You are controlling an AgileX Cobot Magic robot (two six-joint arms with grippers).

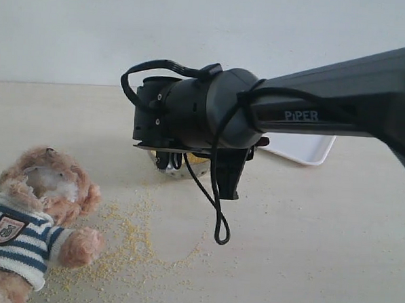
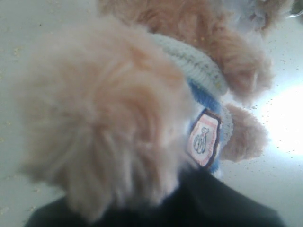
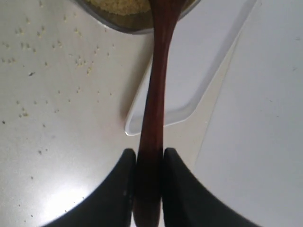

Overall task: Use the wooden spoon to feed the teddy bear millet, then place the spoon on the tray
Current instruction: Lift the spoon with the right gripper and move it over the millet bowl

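Note:
The teddy bear [image 1: 40, 204] leans at the table's lower left in its striped sweater with a shield badge [image 2: 203, 139]. Its fur fills the left wrist view, and a fuzzy limb sits in my left gripper [image 2: 137, 210], hiding the fingertips. My right gripper [image 3: 149, 153] is shut on the handle of the wooden spoon [image 3: 158, 85]. The spoon's bowl end reaches into the steel bowl [image 3: 118, 26], which holds heaped millet [image 3: 118, 5]. The white tray [image 3: 213, 56] lies just beyond the bowl. In the exterior view my right arm [image 1: 191, 110] covers most of the bowl [image 1: 181, 165].
Loose millet grains [image 1: 133, 246] are scattered over the beige table between the bear and the bowl. The tray [image 1: 304, 149] shows behind the right arm at the back right. A black cable loop [image 1: 219, 220] hangs under the wrist. A pale wall stands behind.

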